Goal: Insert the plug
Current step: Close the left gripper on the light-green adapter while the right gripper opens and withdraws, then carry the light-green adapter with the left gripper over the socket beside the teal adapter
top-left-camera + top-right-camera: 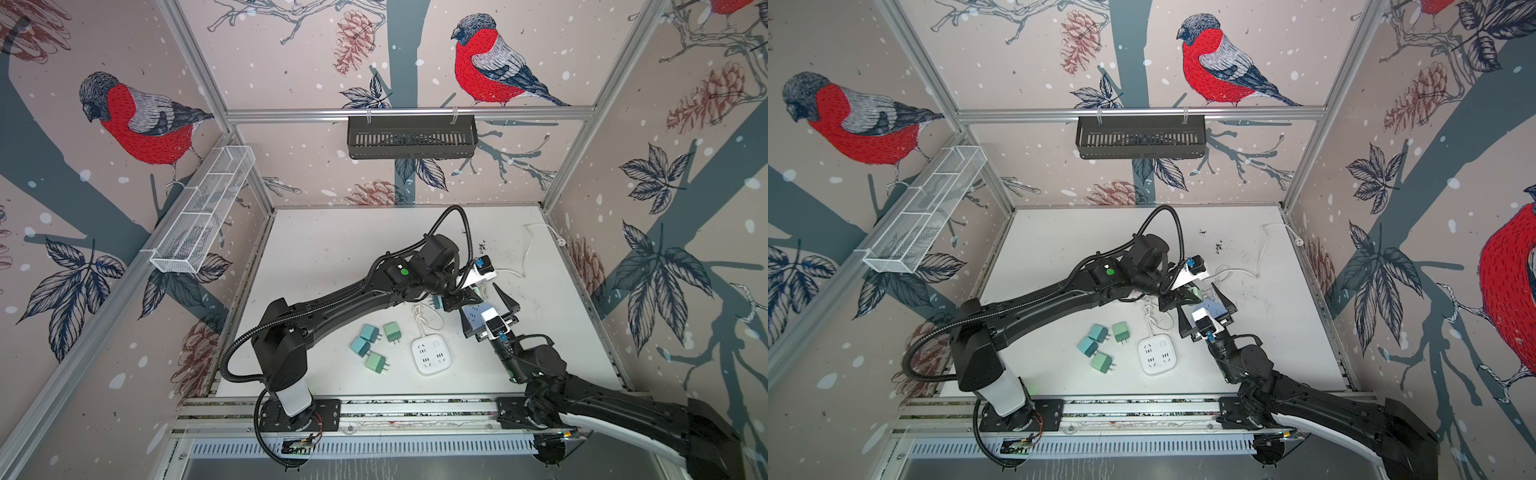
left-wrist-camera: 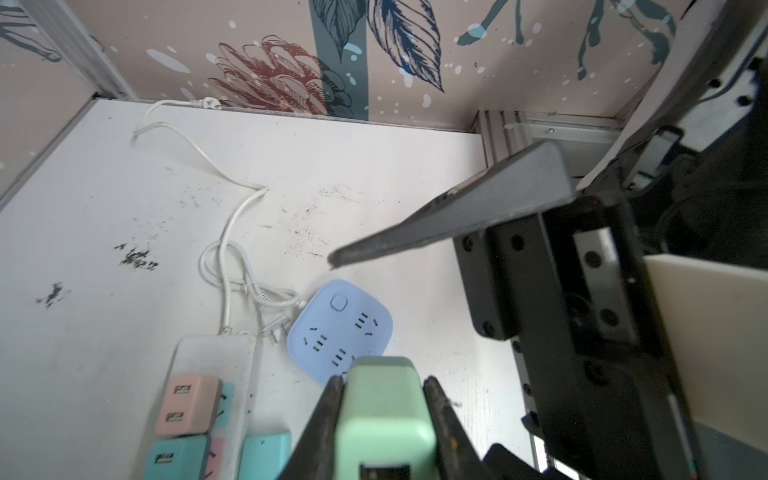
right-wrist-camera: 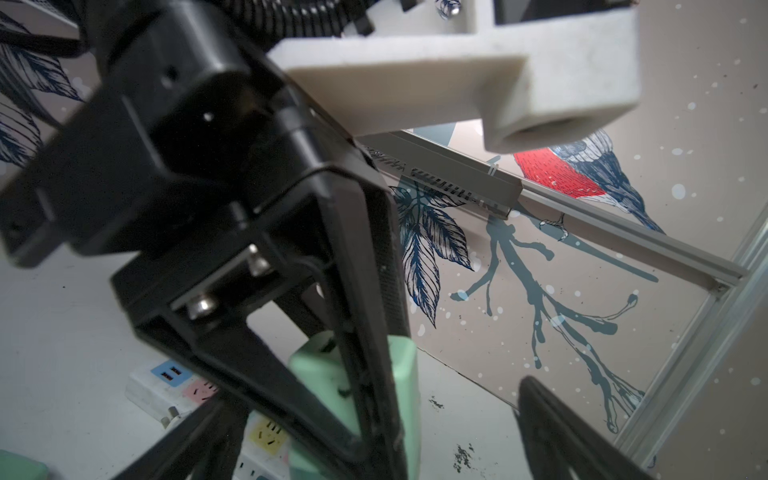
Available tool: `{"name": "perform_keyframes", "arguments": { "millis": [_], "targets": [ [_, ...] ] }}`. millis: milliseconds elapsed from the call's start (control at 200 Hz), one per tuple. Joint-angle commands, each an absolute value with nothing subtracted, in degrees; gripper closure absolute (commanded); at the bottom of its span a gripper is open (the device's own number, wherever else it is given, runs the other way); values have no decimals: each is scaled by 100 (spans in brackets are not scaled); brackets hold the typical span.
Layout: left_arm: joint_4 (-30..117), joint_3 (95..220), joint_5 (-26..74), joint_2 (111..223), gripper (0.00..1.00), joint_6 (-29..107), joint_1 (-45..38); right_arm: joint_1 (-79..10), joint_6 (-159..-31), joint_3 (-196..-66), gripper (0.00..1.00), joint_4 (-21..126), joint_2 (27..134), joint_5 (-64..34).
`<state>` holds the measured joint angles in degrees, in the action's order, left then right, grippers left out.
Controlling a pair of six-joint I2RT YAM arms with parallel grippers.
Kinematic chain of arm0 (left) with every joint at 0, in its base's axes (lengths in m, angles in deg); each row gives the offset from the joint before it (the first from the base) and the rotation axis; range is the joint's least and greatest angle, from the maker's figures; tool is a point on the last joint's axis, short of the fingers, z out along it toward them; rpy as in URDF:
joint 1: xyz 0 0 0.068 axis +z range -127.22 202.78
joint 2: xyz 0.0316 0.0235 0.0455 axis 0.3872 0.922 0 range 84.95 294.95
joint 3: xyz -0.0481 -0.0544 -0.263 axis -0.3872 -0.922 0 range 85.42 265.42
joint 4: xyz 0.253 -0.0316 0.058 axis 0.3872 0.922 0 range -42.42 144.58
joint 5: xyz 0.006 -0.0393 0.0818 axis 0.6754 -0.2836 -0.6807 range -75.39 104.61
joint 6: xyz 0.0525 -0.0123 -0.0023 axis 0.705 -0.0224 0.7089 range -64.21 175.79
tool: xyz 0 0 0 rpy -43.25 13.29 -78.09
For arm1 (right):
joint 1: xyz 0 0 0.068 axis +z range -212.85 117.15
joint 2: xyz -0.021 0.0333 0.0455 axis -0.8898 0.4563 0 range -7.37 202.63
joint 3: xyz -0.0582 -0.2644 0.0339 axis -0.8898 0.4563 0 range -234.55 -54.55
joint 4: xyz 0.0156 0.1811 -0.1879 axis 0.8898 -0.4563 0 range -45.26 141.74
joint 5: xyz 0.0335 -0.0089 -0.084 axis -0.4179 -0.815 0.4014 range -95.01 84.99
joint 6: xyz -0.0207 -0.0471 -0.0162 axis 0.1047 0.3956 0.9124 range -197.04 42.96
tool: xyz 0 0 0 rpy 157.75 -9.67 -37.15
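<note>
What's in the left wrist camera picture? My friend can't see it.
The left gripper has its jaws shut on a mint-green plug, held near a light blue socket block on the white table. Beside the block lies a white power strip with a pink plug and a teal plug in it, and the other arm's black finger pokes in.

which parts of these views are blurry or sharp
Left wrist view: the green plug near the lens is soft, the blue power strip crisper. Right wrist view: the white camera mount is blurred. In both top views the white power strip is sharp.
</note>
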<state>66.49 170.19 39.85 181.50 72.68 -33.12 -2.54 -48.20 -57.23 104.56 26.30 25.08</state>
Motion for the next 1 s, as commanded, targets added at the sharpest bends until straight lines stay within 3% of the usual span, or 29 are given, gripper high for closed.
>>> {"name": "perform_keyframes", "arguments": {
  "millis": [0, 320, 495, 710, 996],
  "targets": [
    [5797, 16573, 3205, 17791, 100, 7517, -3253, -252, -5545, -6098, 0, 9487, 2441, 2443],
    [4050, 15018, 1646, 16964, 100, 8436, -3223, -256, -7480, -6353, 1, 6710, 666, 2002],
    [4538, 15469, 425, 17536, 100, 8722, -3224, -258, -7628, -5337, 1, 7053, -140, 1972],
    [5634, 16360, -479, 18628, 100, 8718, -3082, -270, -7511, -5107, 1, 7401, -213, 2254],
    [6465, 16903, 1546, 18841, 100, 8342, -2225, -274, -7667, -5042, 0, 7626, -51, 2373]
  ]
}}
